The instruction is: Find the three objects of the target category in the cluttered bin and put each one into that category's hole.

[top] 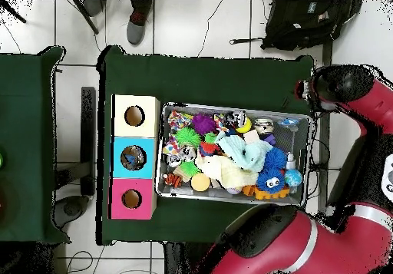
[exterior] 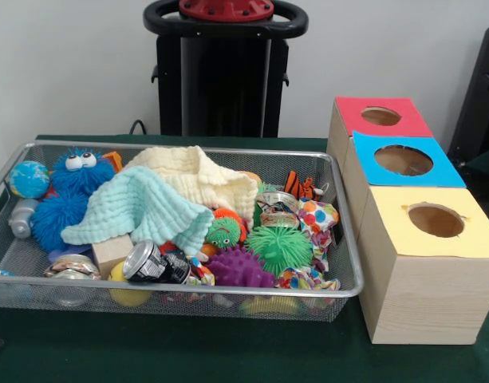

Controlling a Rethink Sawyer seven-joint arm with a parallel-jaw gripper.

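The silver wire mesh bin (exterior: pixel 180 148) sits on the green table, full of toys; it also shows in the overhead view (top: pixel 230 107). One clear plastic bottle (exterior: pixel 21 217) lies at the bin's left end beside a blue furry toy, and shows in the overhead view (top: pixel 291 162). Other bottles are hidden or too unclear to tell. The red-topped hole (exterior: pixel 380 116) is on the farthest wooden box, right of the bin; it also shows in the overhead view (top: pixel 131 199). The gripper shows only in the overhead view. The red arm (top: pixel 349 94) shows there too, drawn back beside the bin.
The blue-topped hole (exterior: pixel 403 159) and the yellow-topped hole (exterior: pixel 435 220) are nearer than the red one. A cream cloth (exterior: pixel 196 175) and a mint cloth (exterior: pixel 140 209) cover the bin's middle. Metal cans (exterior: pixel 148 262) and spiky balls (exterior: pixel 280 246) lie in front. A person's feet (top: pixel 138 27) stand at the table's near side.
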